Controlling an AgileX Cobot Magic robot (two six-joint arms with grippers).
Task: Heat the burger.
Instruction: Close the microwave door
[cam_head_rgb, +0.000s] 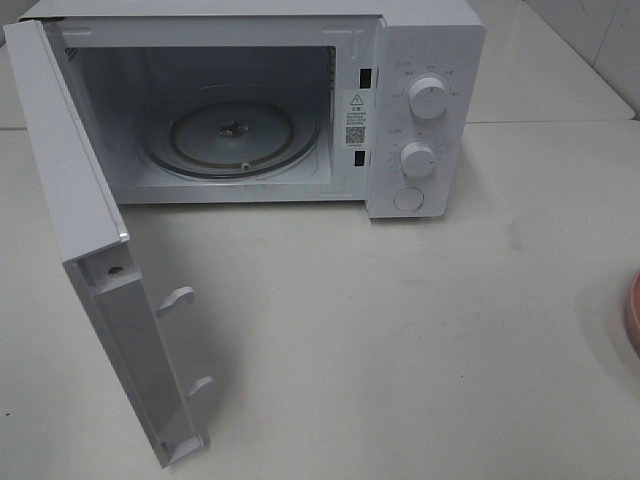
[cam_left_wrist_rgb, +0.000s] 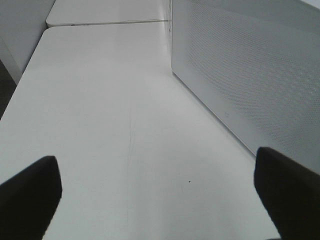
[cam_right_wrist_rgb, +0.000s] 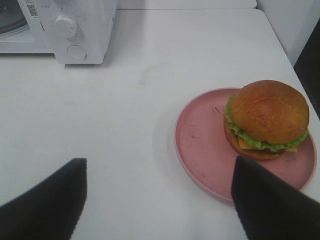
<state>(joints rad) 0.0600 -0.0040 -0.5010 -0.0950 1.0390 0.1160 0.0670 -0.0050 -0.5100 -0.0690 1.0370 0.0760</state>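
Hands (cam_right_wrist_rgb: 157, 200) wide, empty above table (cam_right_wrist_rgb: 125, 100)

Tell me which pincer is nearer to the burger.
Right. The right pincer hangs open just before the pink plate holding the burger; the left pincer is beside the microwave door, no burger in its view.

White tabletop (cam_head_rgb: 420, 350) under soft, even light; a pale tiled wall (cam_head_rgb: 600, 40) at two o'clock.
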